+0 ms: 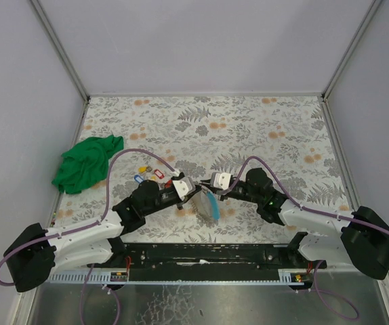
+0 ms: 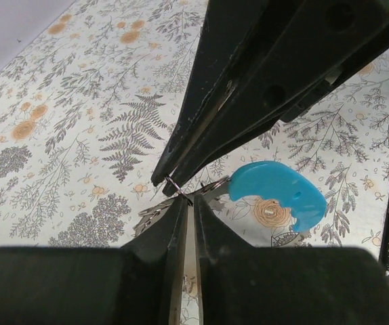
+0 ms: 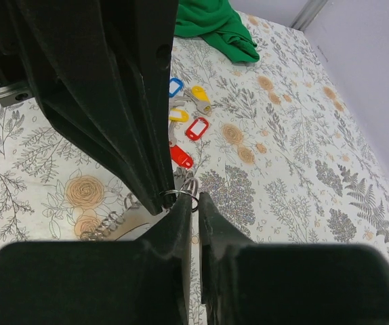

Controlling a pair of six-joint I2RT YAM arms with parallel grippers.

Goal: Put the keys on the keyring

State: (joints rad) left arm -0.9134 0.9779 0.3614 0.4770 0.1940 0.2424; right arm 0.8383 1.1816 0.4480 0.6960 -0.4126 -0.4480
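1. top view: the left end effector (image 1: 193, 191) and right end effector (image 1: 207, 187) meet tip to tip well above the table (image 1: 262, 128), with the keyring (image 1: 211, 205) between them. the keys (image 1: 148, 176) lie loose to the left, near a green cloth (image 1: 86, 162).
2. left wrist: the left jaws are slightly apart, opening around the keyring's thin wire. its blue arc (image 2: 279, 198) sits just beyond. the right tips touch the same wire.
3. right wrist: the right jaws stand nearly together around the wire; whether they grip it i cannot tell. tagged keys lie on the table beyond, apart from the keyring.
4. step, as i judge it: steadying the keyring between both arms. the next move calls for one arm to hold it while the other fetches a key and threads it on.
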